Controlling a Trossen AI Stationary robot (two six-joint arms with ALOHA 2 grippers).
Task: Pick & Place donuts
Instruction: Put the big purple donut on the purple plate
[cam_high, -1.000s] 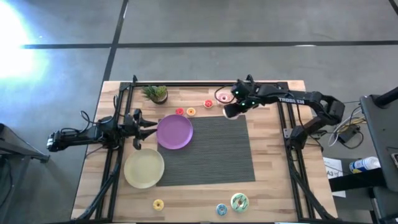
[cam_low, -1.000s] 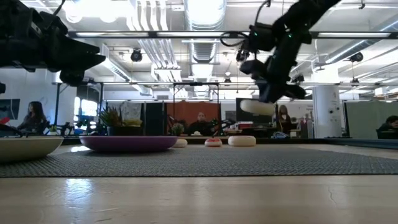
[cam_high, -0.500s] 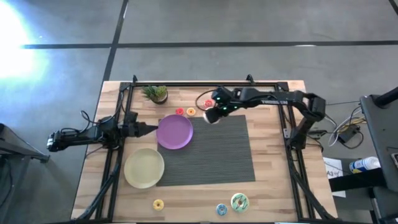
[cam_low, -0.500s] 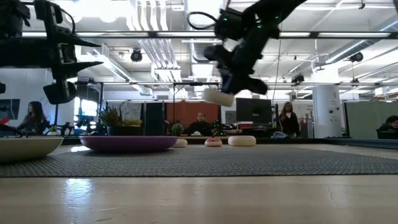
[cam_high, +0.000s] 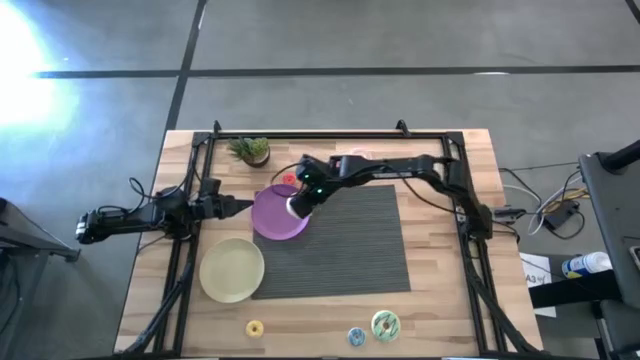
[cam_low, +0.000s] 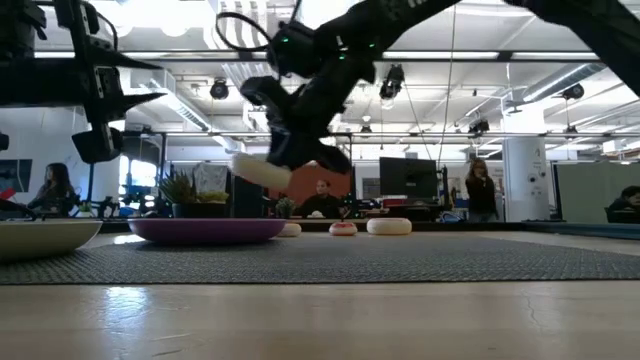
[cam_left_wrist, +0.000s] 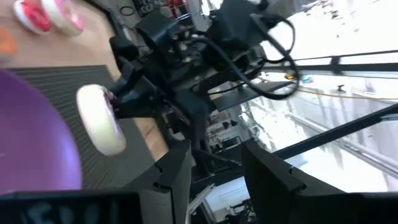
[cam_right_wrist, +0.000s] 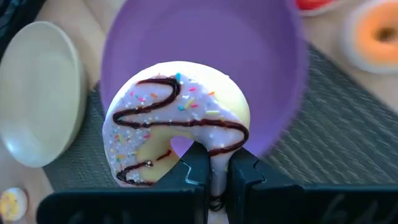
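A ribbed mat (cam_high: 345, 245) lies in the middle of the tabletop (cam_high: 440, 300). One plate (cam_high: 272, 218) overlaps the mat's far left corner, and a second plate (cam_high: 231, 270) sits just beside it, nearer the front left. A potted plant (cam_high: 250, 150) stands behind the first plate at the back edge. The right gripper (cam_high: 296, 207) hangs above the first plate's right side with a sprinkled donut (cam_right_wrist: 177, 121) between its fingers. The left gripper (cam_high: 238, 206) waits just left of that plate. Along the front edge lie three donuts: one (cam_high: 255, 328) at the left and two (cam_high: 356, 337) (cam_high: 385, 324) side by side farther right.
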